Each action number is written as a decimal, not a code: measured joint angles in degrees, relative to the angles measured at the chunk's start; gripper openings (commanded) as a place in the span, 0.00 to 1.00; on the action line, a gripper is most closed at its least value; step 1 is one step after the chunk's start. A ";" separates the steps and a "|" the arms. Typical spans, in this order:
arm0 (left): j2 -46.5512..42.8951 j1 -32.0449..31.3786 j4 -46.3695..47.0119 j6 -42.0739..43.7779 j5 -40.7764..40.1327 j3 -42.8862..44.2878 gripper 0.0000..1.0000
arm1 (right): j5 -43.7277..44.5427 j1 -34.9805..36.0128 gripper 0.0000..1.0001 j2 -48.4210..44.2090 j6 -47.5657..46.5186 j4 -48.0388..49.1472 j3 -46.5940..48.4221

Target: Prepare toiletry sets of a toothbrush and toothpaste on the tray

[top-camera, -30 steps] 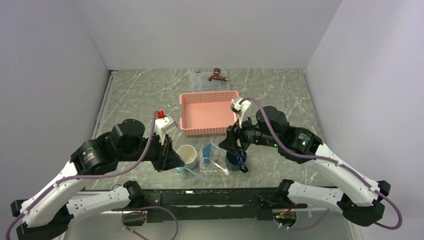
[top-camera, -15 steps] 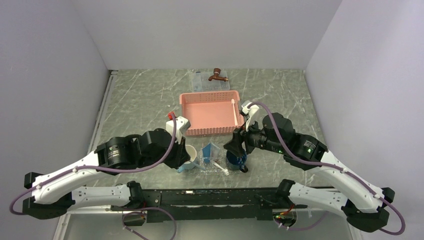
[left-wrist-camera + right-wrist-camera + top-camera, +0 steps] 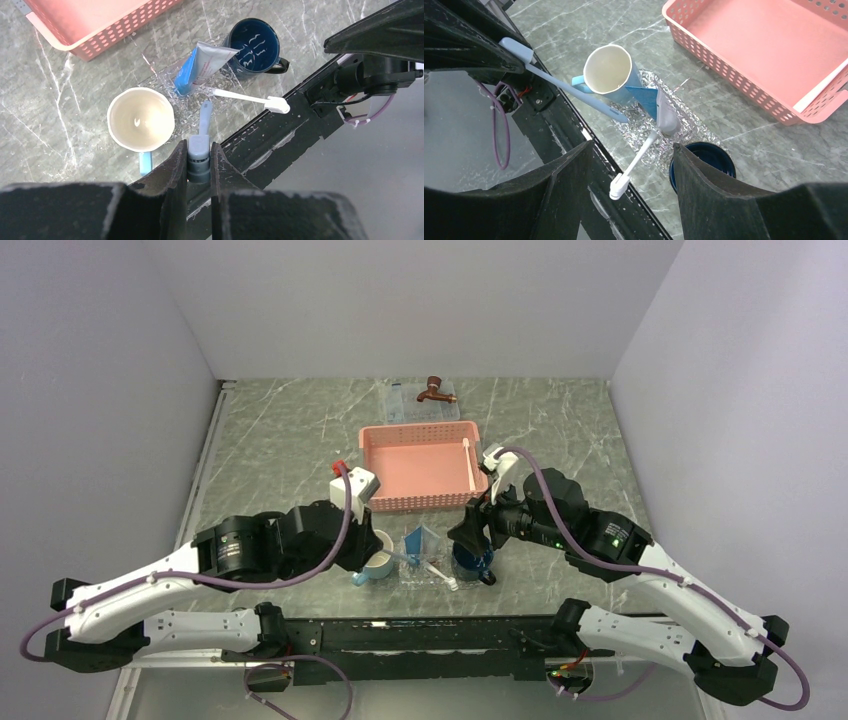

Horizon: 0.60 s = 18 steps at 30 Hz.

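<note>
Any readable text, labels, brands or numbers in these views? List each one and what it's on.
None can be read in any view.
toothpaste tube: any print is too blurred to read.
blue mug: white squiggles inside, not legible as letters; could be glare.

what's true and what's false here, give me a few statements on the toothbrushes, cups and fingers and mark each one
1. The left fingers are shut on a pale blue toothbrush. True.
2. The right fingers hold the toothpaste. False: they stand open and empty, and the toothpaste lies on the tray.
3. The pink basket is empty. False: one pinkish toothbrush lies along its right wall.
4. A white toothbrush rests partly on the tray. True.
5. In the top view the dark blue mug stands left of the tray. False: it stands to the right, and the cream cup is on the left.
</note>
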 measured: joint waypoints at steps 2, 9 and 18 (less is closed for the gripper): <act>0.61 -0.22 0.28 0.00 -0.07 -0.33 0.00 | 0.02 0.00 0.62 0.00 0.00 0.17 -0.22; 0.79 -2.47 0.26 -0.24 -2.78 -1.60 0.00 | 0.02 0.00 0.62 0.00 0.31 0.68 -0.44; 2.60 -6.01 0.42 -0.70 -6.45 -2.12 0.00 | -0.04 0.00 0.62 0.15 0.42 1.09 -0.68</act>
